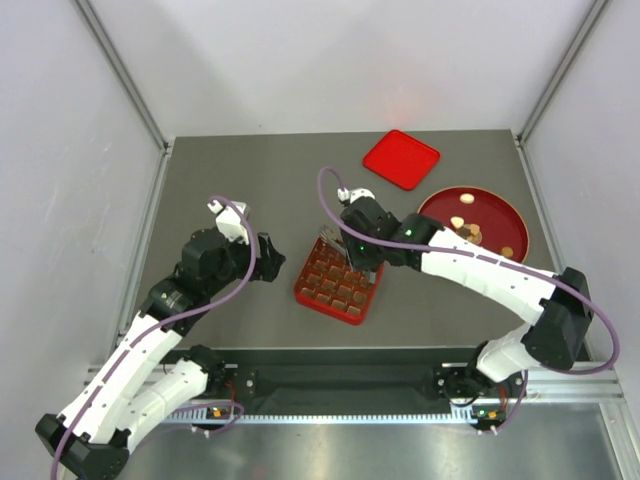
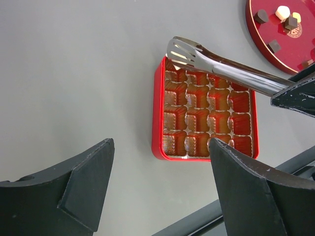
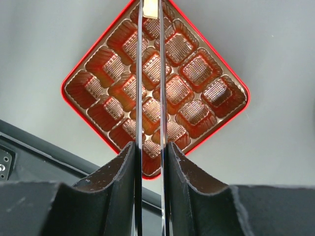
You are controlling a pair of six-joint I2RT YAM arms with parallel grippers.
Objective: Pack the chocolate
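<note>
The red gridded tray lies in the middle of the table with its cells showing no pieces. My right gripper is shut on metal tongs. In the right wrist view my right gripper grips the tongs, whose tips pinch a tan chocolate over the tray's far corner cell. The left wrist view shows the tongs above the tray. More chocolate lies on a round red plate and also shows in the left wrist view. My left gripper is open and empty, left of the tray.
The flat red lid lies at the back, beyond the tray. The round plate sits right of the tray. The table's black front rail runs just below the tray.
</note>
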